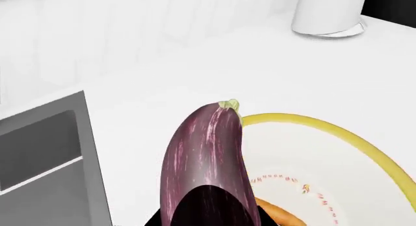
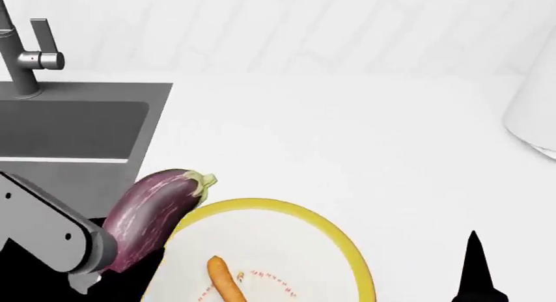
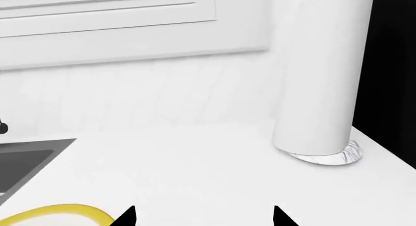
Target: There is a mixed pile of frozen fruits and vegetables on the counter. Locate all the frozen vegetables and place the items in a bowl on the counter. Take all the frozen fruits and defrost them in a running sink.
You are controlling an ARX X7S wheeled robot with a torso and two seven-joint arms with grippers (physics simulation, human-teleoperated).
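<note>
Beside the sink (image 2: 78, 129), the left gripper (image 2: 117, 263), fingers clamped on the eggplant (image 2: 156, 214), nears the bowl (image 2: 287, 211) holding the carrot (image 2: 226, 279); right fingers (image 3: 126, 217) apart; fruits unseen.

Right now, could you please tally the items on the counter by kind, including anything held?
Vegetables: 2 (glossy purple eggplant held in the left pincer, slim orange carrot)
Bowls: 1 (white yellow-rimmed bowl)
Paper towel rolls: 1 (tall white roll)
Total: 4
</note>
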